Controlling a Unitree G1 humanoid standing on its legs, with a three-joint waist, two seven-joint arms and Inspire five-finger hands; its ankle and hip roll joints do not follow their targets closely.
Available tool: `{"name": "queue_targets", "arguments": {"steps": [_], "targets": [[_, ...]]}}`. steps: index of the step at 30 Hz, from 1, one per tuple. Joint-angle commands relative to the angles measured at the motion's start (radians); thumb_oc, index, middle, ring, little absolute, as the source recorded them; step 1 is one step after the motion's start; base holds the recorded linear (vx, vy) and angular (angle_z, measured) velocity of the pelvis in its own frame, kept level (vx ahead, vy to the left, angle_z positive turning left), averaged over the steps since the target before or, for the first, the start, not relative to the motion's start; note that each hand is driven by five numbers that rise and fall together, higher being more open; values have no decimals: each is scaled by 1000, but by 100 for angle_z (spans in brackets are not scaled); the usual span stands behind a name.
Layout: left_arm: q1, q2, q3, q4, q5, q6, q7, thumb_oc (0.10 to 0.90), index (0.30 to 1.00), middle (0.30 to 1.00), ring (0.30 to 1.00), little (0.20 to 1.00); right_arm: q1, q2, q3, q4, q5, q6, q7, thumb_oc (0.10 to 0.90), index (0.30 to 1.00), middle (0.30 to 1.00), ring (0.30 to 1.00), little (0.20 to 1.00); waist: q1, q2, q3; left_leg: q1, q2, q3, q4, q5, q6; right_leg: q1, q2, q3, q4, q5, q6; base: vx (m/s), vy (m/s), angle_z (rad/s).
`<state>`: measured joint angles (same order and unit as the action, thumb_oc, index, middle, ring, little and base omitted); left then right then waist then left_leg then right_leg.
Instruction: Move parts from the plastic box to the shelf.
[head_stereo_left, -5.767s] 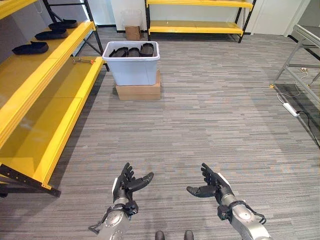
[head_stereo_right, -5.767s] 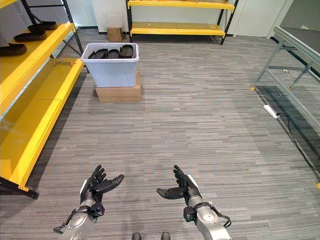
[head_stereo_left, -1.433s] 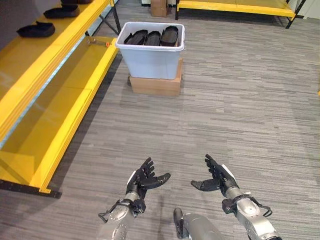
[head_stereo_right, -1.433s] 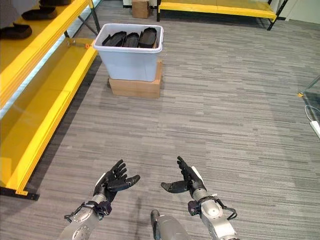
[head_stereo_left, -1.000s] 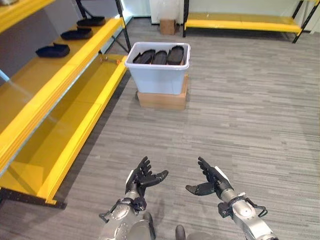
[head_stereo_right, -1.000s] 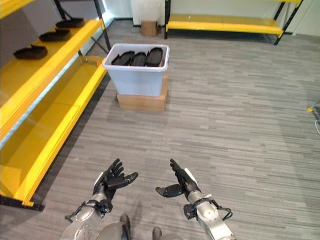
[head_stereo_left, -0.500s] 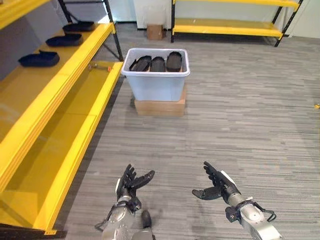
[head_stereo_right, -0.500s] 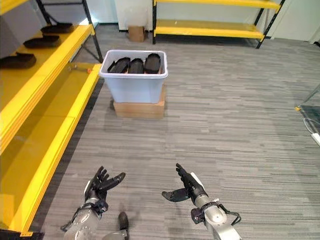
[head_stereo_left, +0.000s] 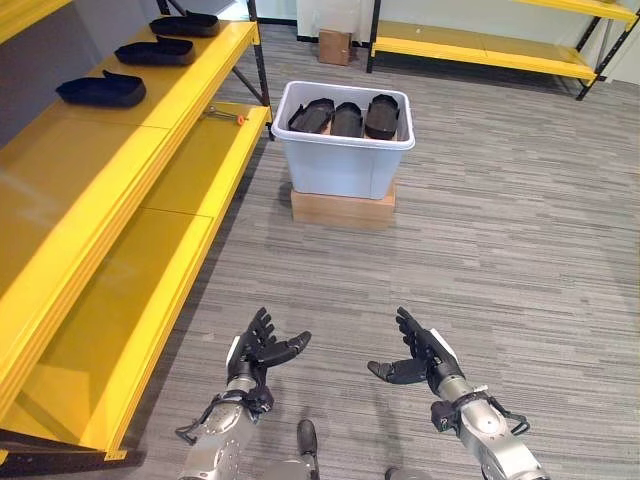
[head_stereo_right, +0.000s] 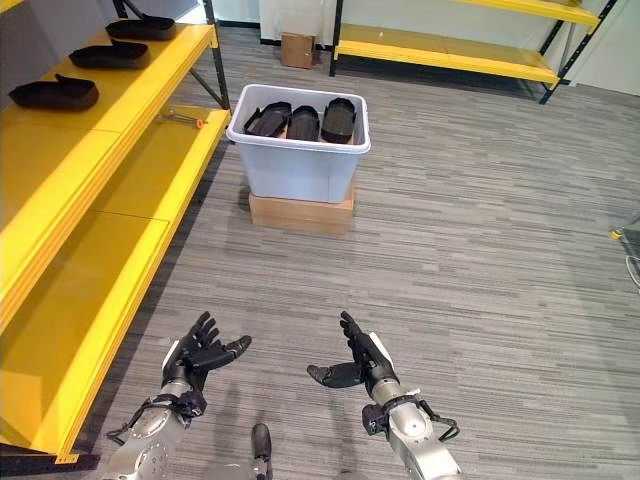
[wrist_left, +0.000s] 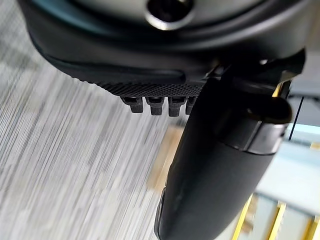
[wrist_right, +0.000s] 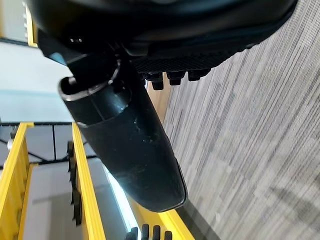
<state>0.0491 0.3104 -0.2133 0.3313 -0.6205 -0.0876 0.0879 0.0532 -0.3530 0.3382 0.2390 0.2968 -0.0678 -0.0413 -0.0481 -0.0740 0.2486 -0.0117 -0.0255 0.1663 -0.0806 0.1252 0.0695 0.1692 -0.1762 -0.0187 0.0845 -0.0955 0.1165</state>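
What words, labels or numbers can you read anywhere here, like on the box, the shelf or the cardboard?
None can be read.
Plastic box: plain sides, no label.
Cardboard box under it: no print visible.
Small carton by the far wall: too small to tell.
Yellow shelf: no signs.

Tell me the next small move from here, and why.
Probably keep walking toward the plastic box before reaching. Both the left hand and the right hand are open, empty and held low over bare floor, well short of the box. Three black parts still stand in it, and the yellow shelf to the left already carries three.
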Motion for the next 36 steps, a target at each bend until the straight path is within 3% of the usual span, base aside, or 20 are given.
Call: {"name": "queue_targets", "arguments": {"steps": [1, 3, 5, 6, 8, 9, 11, 12, 15, 18, 21, 27, 34, 36], "targets": [[-61, 29, -36, -95, 36, -30, -89, 900, 1000, 1000, 1000, 1000, -66, -9, -35, -71, 27, -98, -28, 900, 1000, 1000, 1000, 1000, 14, 33, -105, 22, 58, -34, 73, -136, -12, -101, -29, -24, 139, 148, 16, 42, 168, -32], [-67, 33, -39, -95, 35, -13, -100, 900, 1000, 1000, 1000, 1000, -70, -7, -39, -65, 24, -99, -32, 900, 1000, 1000, 1000, 1000, 14, 36, -106, 22, 48, -24, 77, -143, 1, -115, -36, -35, 186, 166, 13, 37, 188, -30], [-68, 36, -36, -100, 24, 6, -107, 900, 1000, 1000, 1000, 1000, -72, 3, -42, -59, -1, -98, -22, 900, 1000, 1000, 1000, 1000, 24, 56, -101, 32, 35, 22, 86, -161, 26, -191, -96, -129, 370, 241, 12, 82, 325, -28], [-60, 35, -33, -107, 14, 4, -104, 900, 1000, 1000, 1000, 1000, -75, 6, -40, -56, -5, -90, -15, 900, 1000, 1000, 1000, 1000, 29, 61, -95, 50, 30, 41, 83, -177, 25, -206, -120, -162, 421, 224, 20, 138, 287, -57], [-55, 33, -28, -113, 15, 0, -100, 900, 1000, 1000, 1000, 1000, -81, 6, -39, -54, -10, -81, -11, 900, 1000, 1000, 1000, 1000, 32, 67, -85, 58, 33, 70, 79, -171, 31, -226, -116, -184, 444, 222, 9, 92, 146, -108], [-52, 32, -28, -120, 8, -6, -92, 900, 1000, 1000, 1000, 1000, -90, -5, -40, -50, -9, -72, -3, 900, 1000, 1000, 1000, 1000, 1, 68, -71, 96, 23, 69, 51, -176, 26, -287, -2, -171, 406, 188, 7, 122, 41, -99], [-53, 35, -28, -133, -14, -3, -75, 900, 1000, 1000, 1000, 1000, -74, -19, -60, -75, -16, -57, 12, 900, 1000, 1000, 1000, 1000, -43, 56, -63, 146, -3, 32, 16, -191, 25, -351, 94, -148, 284, 185, 4, 232, -4, -42], [-55, 35, -28, -141, -17, 4, -72, 900, 1000, 1000, 1000, 1000, -65, -19, -71, -83, -17, -53, 14, 900, 1000, 1000, 1000, 1000, -56, 48, -63, 165, -16, 11, 2, -200, 23, -369, 107, -146, 198, 204, 7, 220, -71, -4], [-56, 29, -38, -149, -10, 23, -81, 900, 1000, 1000, 1000, 1000, -52, -14, -92, -76, -27, -40, 31, 900, 1000, 1000, 1000, 1000, -74, 35, -56, 207, -25, -39, -7, -224, 5, -420, 98, -146, -17, 278, 23, 221, -117, 47], [-38, 23, -60, -140, 23, 1, -140, 900, 1000, 1000, 1000, 1000, -42, -8, -97, -53, -70, -57, 42, 900, 1000, 1000, 1000, 1000, -84, 47, -44, 247, -12, -77, -7, -240, -10, -458, 94, -123, -99, 306, 28, 232, -131, 20], [-21, 15, -100, -129, 51, -38, -186, 900, 1000, 1000, 1000, 1000, -40, -23, -73, -17, -53, -77, 32, 900, 1000, 1000, 1000, 1000, -94, 40, -70, 271, -15, -110, -7, -268, -16, -379, 104, -53, -162, 327, 34, 344, -186, 50], [-37, 13, -116, -145, 29, -14, -164, 900, 1000, 1000, 1000, 1000, -53, -26, -40, -29, -55, -59, 16, 900, 1000, 1000, 1000, 1000, -101, 38, -97, 300, 16, -91, -7, -276, -37, -312, 103, -30, -119, 298, 6, 308, -209, 51], [-56, 10, -127, -151, 9, -13, -172, 900, 1000, 1000, 1000, 1000, -96, -57, -31, -27, -42, -66, -25, 900, 1000, 1000, 1000, 1000, -100, 58, -85, 253, 83, -26, 37, -236, -79, -307, 98, -64, -33, 204, -45, 149, -154, 7], [-56, 5, -129, -152, 10, -15, -174, 900, 1000, 1000, 1000, 1000, -93, -64, -42, -25, -42, -69, -16, 900, 1000, 1000, 1000, 1000, -102, 63, -80, 227, 103, -18, 82, -198, -93, -293, 101, -69, -26, 189, -60, 157, -161, 13]]}}
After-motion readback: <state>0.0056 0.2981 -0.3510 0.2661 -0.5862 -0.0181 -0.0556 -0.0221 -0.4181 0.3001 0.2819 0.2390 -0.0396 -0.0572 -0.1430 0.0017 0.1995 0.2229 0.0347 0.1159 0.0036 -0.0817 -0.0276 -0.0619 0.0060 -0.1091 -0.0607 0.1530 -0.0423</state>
